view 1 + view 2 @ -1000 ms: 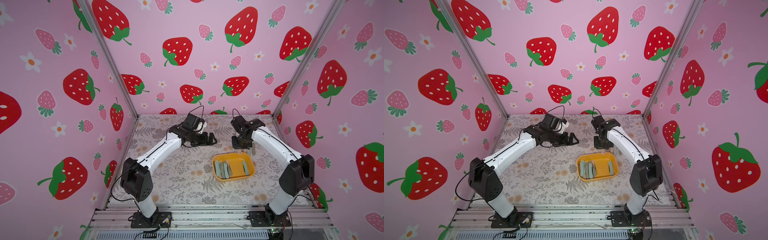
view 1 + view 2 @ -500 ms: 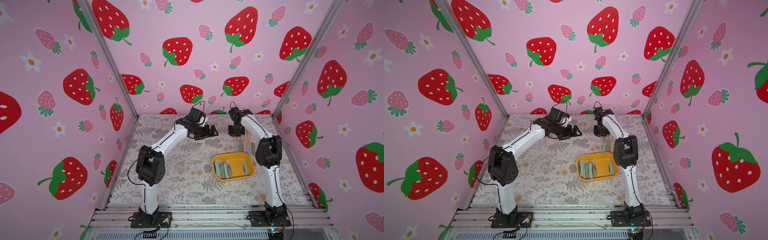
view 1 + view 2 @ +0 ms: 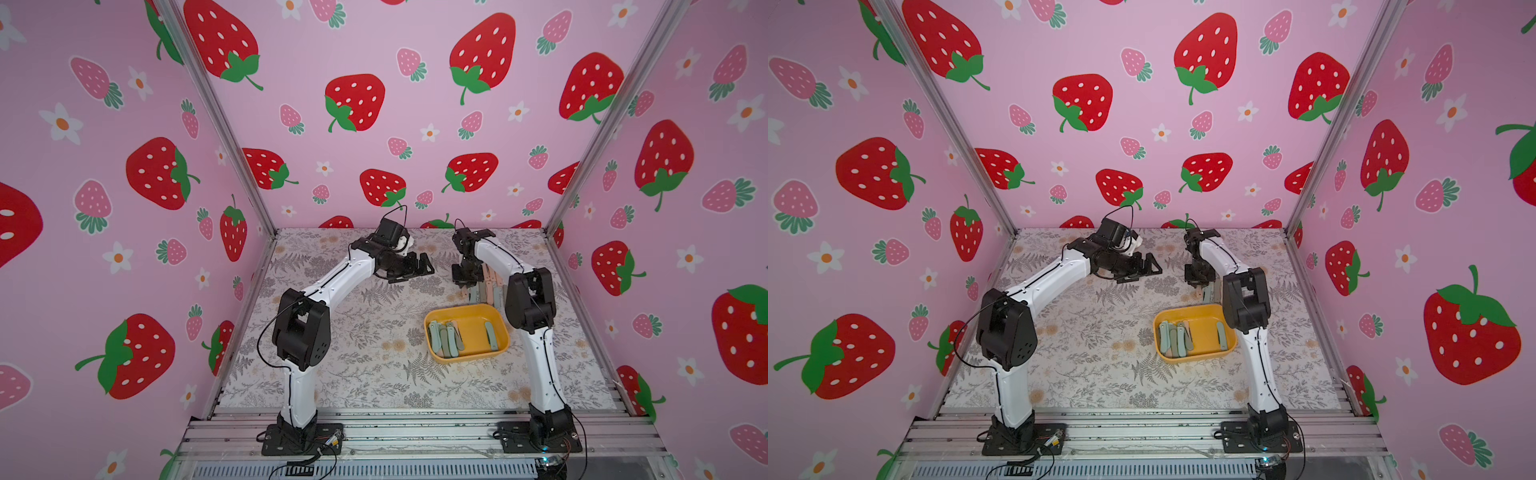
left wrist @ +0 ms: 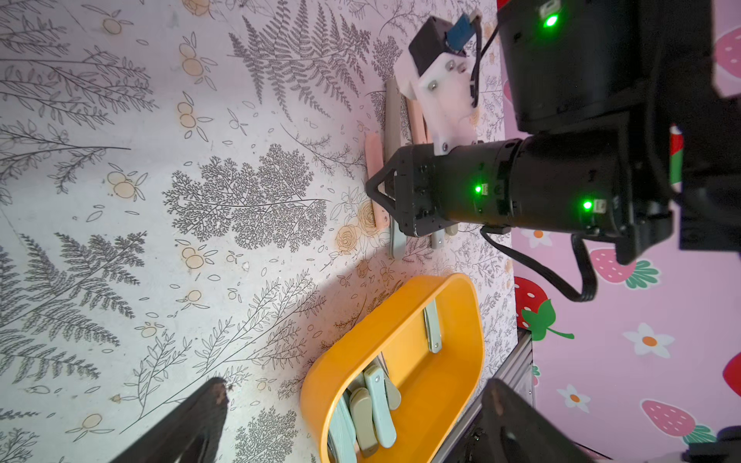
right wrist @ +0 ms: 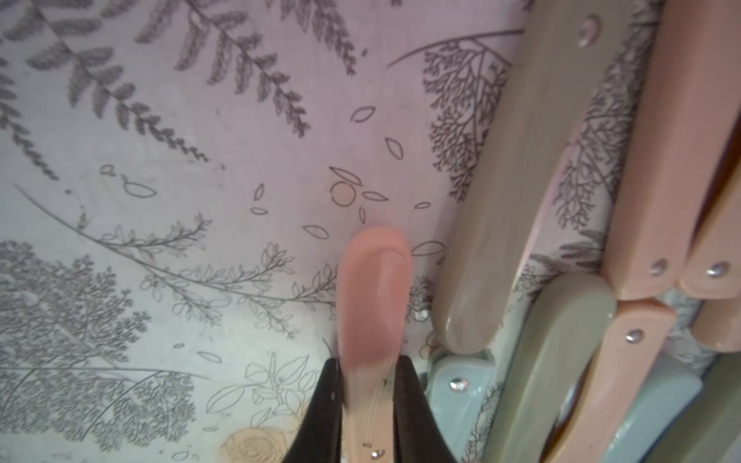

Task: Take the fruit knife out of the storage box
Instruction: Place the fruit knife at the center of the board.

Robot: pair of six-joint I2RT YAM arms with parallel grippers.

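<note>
Two arms stand elbows-up, as a second ago | right gripper clamps pink knife just beyond box, beside knife row | left gripper gapes, beyond box

The pink knife between the right gripper's matt black fingers looks like smooth, faintly glossy plastic, as do the knives just beside it, with shiny metal rivets. The box near it is smooth, satin plastic; the table cover under it is matt.
</note>
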